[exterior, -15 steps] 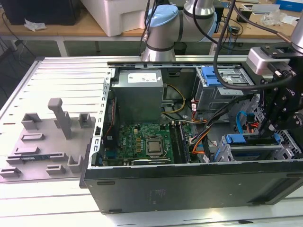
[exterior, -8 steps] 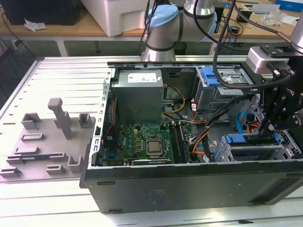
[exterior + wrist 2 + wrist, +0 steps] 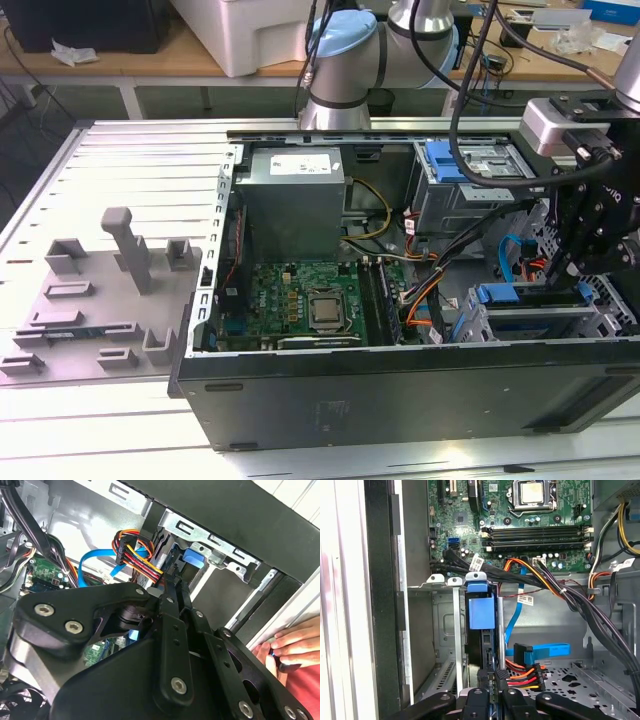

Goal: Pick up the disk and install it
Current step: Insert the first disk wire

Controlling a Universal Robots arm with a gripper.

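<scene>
Tool (image 3: 491, 676) pressed near-together, apparently pinching near end of disk (image 3: 480, 625); disk stands on edge in drive cage (image 3: 451, 645) slot; long axis runs straight ahead of tool, toward motherboard (image 3: 520, 525); looks partly seated.

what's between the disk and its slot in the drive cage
Nothing visible. The disk already stands in the drive cage slot, with the pincer at its near end. The orange and red cable bundle lies beside it, not across it.
</scene>
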